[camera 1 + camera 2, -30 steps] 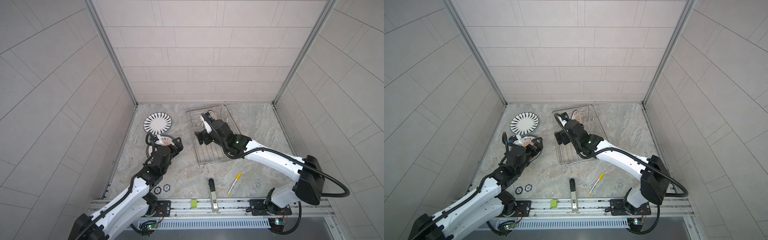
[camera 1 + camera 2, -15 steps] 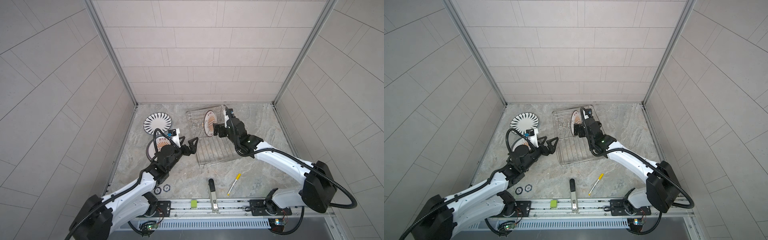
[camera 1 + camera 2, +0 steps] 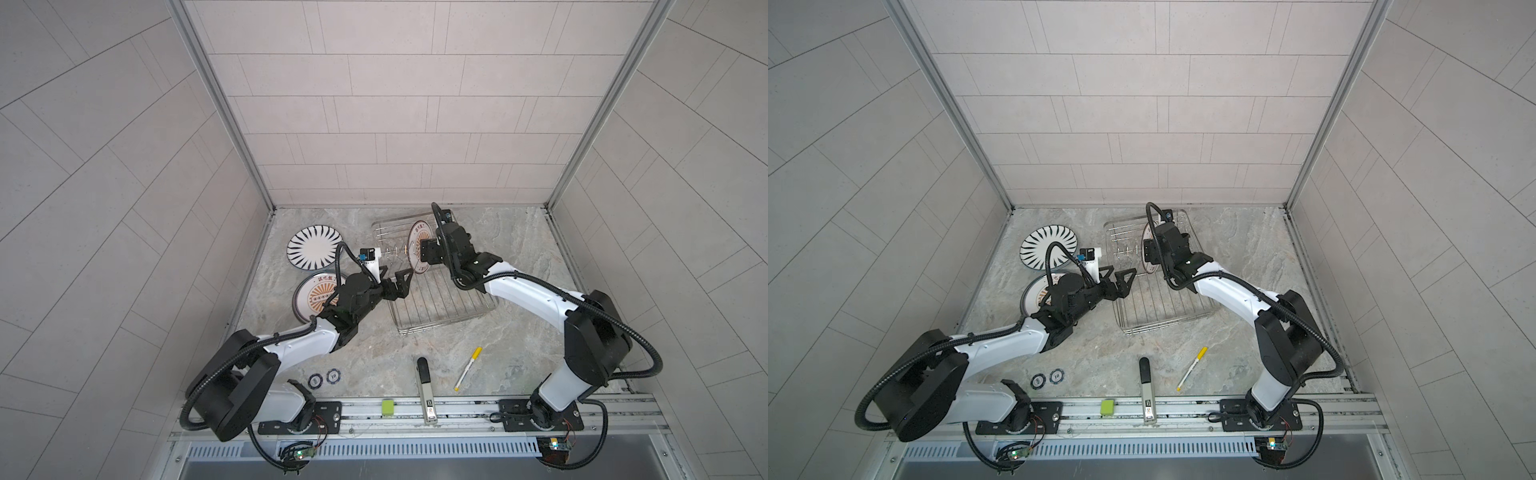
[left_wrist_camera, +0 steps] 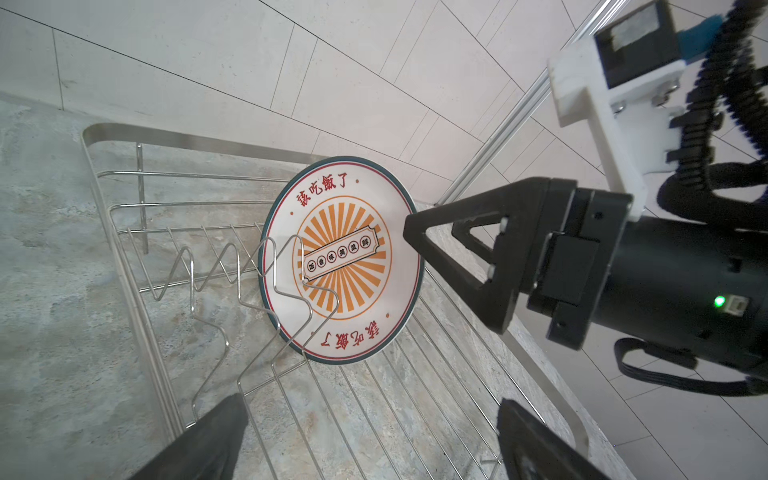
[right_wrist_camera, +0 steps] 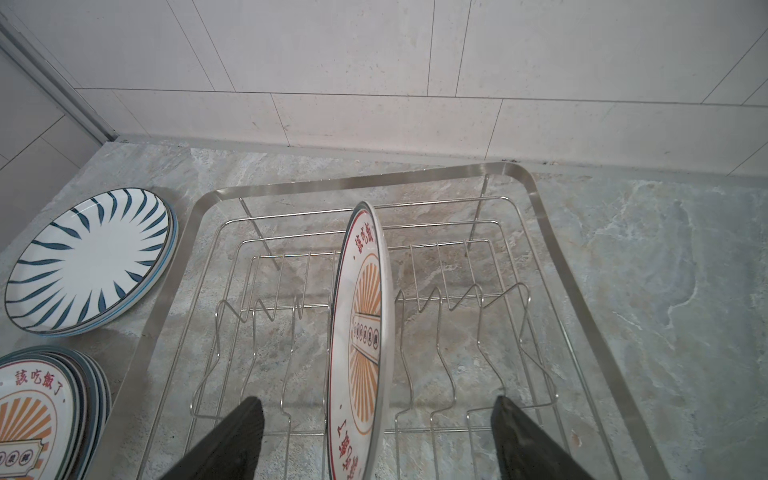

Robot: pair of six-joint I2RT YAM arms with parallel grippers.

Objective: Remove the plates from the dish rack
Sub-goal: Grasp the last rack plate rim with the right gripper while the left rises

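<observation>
The step in hand is the grasp on the only plate (image 5: pixel 360 340) in the dish rack (image 5: pixel 357 179): it stands on edge between the rack's prongs, toward the rack's wall end. The right claw (image 5: pixel 376 401) straddles it, jaws wide on either side and holding nothing. It looks clear of both faces, though the contact area runs out of the right wrist view.

Next the claw must close on the plate and lift it straight up out of the prongs. The left claw (image 3: pixel 395 282) waits empty and fully spread at the rack's near-left edge.

On the desk (image 3: pixel 519 249) beside the rack lie a sunburst stack (image 5: pixel 29 415) and striped plates (image 5: pixel 87 262). The frame edge cuts the sunburst stack and the left arm covers it in both top views, so no count is possible.
</observation>
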